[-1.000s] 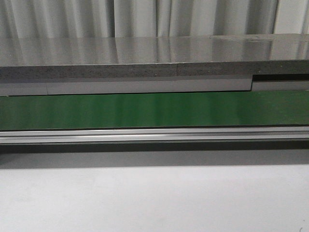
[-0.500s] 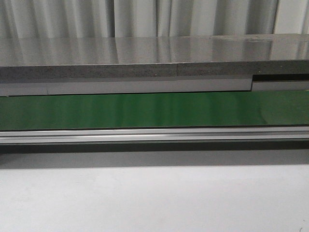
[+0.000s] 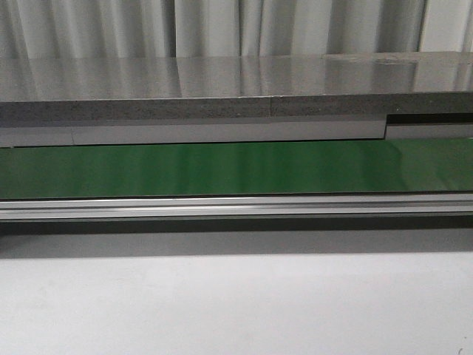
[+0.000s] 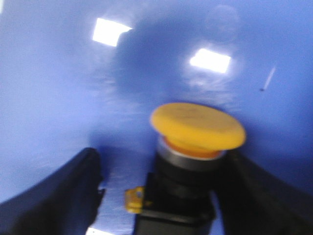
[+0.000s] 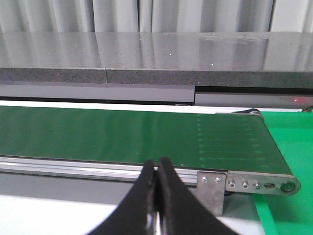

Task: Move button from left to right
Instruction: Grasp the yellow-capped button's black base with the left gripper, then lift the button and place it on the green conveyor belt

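The button (image 4: 195, 147) has a round yellow cap on a black blocky body with a small yellow tab. It shows only in the left wrist view, lying on a glossy blue surface (image 4: 58, 88). My left gripper (image 4: 164, 159) is open around it. One finger (image 4: 58, 196) stands clear of the body with a blue gap between. The other finger (image 4: 259, 196) is close against the body's far side. That view is blurred. My right gripper (image 5: 157, 164) is shut and empty, in front of the conveyor's near rail. Neither gripper nor the button shows in the front view.
A green conveyor belt (image 3: 236, 168) runs across the front view behind an aluminium rail (image 3: 236, 207), with a grey stone ledge (image 3: 222, 89) behind it. In the right wrist view the belt (image 5: 122, 132) ends at a metal bracket (image 5: 244, 183), with a green mat (image 5: 293, 142) beyond.
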Action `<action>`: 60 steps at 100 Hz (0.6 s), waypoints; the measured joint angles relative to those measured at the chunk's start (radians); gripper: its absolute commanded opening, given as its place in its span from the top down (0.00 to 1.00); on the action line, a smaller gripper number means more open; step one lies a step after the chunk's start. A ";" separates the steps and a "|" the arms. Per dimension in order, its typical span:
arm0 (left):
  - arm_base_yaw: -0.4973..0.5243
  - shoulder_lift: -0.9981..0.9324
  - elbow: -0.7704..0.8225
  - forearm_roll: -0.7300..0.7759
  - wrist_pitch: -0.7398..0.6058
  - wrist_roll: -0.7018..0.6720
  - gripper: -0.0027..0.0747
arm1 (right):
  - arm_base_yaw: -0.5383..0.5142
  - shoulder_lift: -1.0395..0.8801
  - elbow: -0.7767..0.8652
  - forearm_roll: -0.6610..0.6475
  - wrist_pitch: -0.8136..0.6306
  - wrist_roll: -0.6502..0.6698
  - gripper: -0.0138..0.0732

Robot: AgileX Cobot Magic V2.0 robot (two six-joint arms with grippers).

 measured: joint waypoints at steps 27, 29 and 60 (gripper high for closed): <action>-0.004 0.000 0.000 -0.021 -0.001 0.009 0.99 | 0.000 0.000 0.000 0.000 0.000 0.000 0.92; -0.004 0.000 0.000 -0.021 -0.001 0.009 0.99 | 0.000 0.000 0.000 0.000 0.000 0.000 0.92; -0.004 -0.077 0.004 -0.003 -0.004 0.011 0.99 | 0.000 0.000 0.000 0.000 0.000 0.000 0.92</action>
